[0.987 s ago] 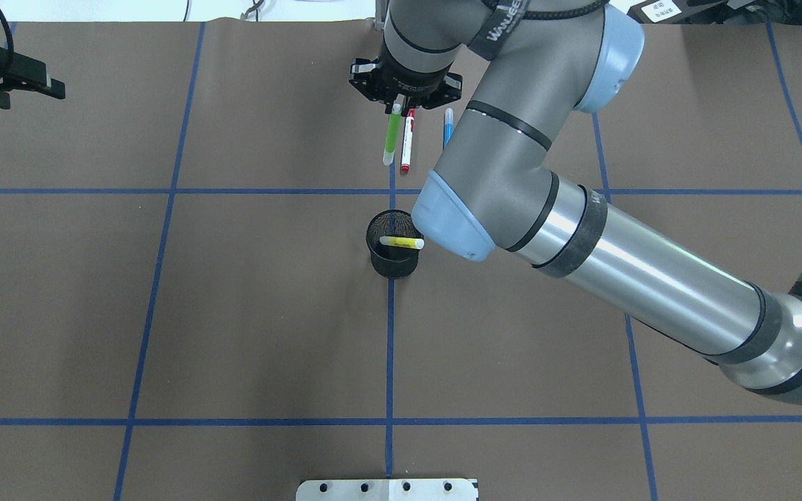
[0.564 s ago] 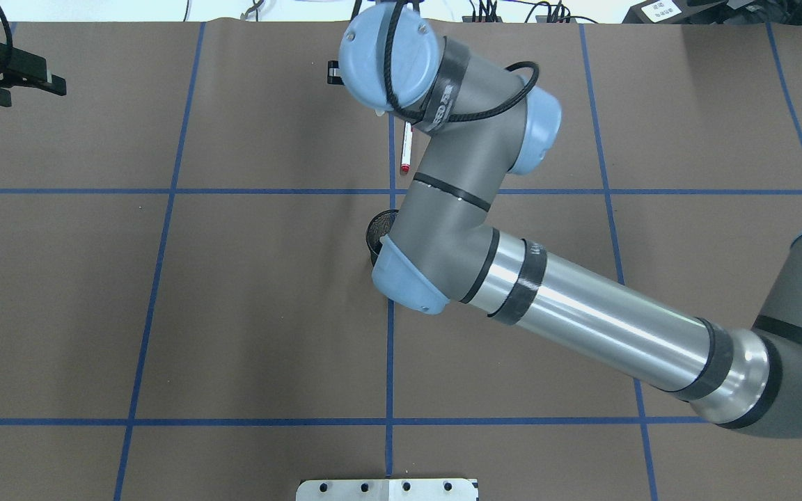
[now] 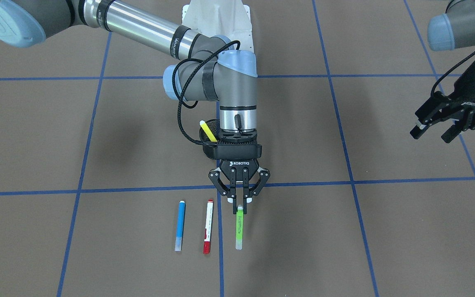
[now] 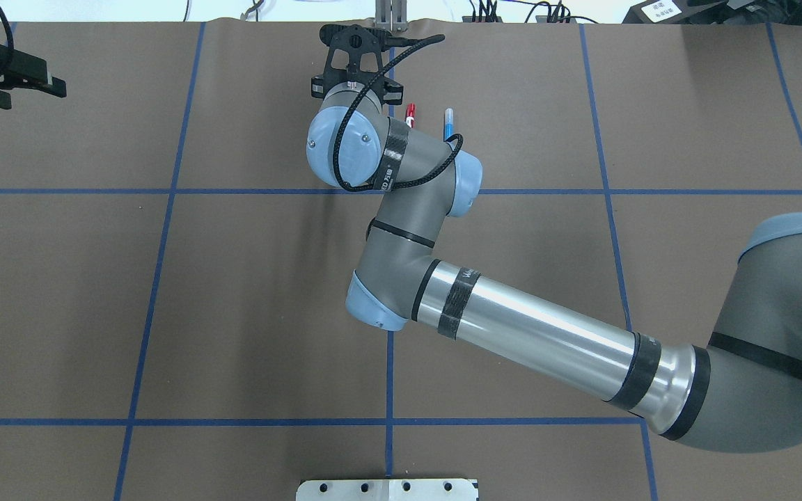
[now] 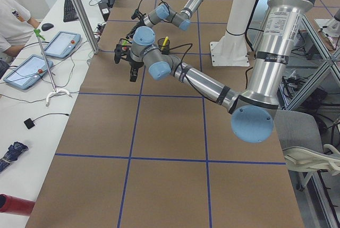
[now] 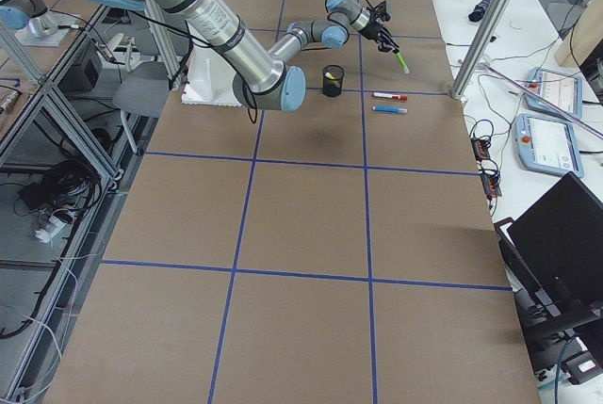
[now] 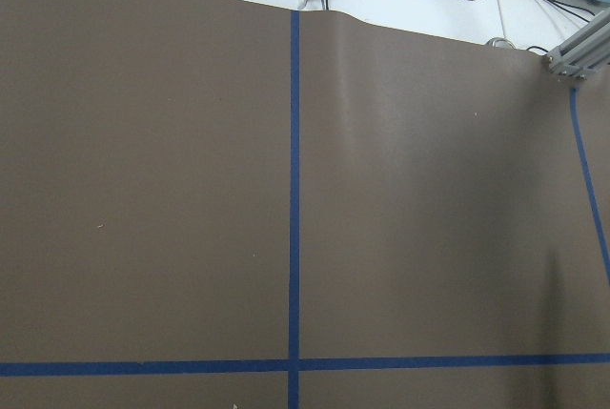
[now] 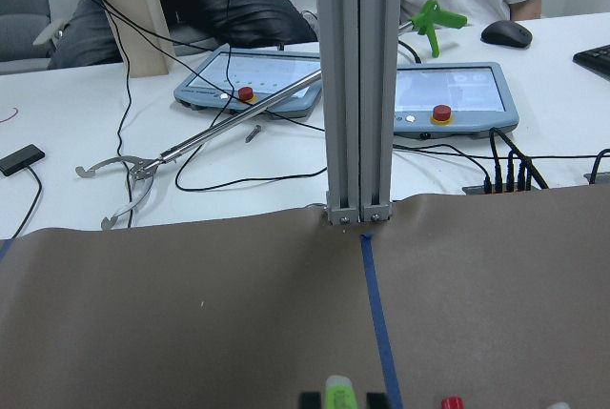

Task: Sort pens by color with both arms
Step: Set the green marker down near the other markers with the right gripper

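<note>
Gripping green pen (image 3: 239,229) near mat edge (image 4: 269,26)

Four pens (blue pen (image 3: 181,225), red-ended pen (image 3: 208,227), green pen (image 3: 239,229), yellow pen (image 3: 208,131)), one mesh cup (image 3: 210,153), two arms: left arm (image 3: 460,24), right arm (image 3: 146,33).

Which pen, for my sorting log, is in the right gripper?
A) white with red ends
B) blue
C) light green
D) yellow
C: the right gripper is closed on one end of the light green pen. The blue pen and the red-ended pen lie free beside it, and the yellow pen stands in the black mesh cup.
</note>
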`<state>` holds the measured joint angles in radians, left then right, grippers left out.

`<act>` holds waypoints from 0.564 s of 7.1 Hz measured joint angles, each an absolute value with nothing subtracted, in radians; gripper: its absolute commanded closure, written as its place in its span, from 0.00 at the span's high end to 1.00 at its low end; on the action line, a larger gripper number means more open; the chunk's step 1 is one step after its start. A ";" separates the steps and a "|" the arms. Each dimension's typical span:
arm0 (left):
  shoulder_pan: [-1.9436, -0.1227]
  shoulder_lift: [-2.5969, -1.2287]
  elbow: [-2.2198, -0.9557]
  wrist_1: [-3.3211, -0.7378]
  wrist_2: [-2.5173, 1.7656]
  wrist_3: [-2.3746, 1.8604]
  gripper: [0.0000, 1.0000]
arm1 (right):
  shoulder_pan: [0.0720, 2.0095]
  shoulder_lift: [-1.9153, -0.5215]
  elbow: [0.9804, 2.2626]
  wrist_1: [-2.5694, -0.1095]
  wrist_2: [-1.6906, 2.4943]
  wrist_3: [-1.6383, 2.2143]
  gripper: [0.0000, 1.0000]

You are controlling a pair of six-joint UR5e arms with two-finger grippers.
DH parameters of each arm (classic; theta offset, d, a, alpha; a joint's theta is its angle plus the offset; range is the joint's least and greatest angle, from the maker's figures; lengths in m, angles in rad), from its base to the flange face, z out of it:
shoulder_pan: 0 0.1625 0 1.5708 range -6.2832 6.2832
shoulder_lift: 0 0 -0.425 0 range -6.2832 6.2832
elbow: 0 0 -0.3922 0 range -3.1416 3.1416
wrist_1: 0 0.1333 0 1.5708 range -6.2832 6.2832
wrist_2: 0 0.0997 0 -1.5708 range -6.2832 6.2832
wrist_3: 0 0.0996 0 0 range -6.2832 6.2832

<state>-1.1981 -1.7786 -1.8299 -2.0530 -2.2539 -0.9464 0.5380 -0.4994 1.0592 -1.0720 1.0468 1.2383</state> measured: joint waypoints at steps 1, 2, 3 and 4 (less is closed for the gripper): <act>-1.196 -1.781 -1.829 -2.052 -2.254 -0.947 0.99 | 0.535 -0.493 1.028 -1.054 1.025 1.238 0.00; -1.195 -1.783 -1.826 -2.052 -2.254 -0.947 0.99 | 0.531 -0.487 1.002 -1.045 1.015 1.238 0.00; -1.194 -1.784 -1.823 -2.051 -2.254 -0.947 0.99 | 0.526 -0.482 0.975 -1.035 1.010 1.237 0.00; -1.194 -1.786 -1.820 -2.051 -2.254 -0.947 0.99 | 0.523 -0.478 0.951 -1.021 1.008 1.236 0.00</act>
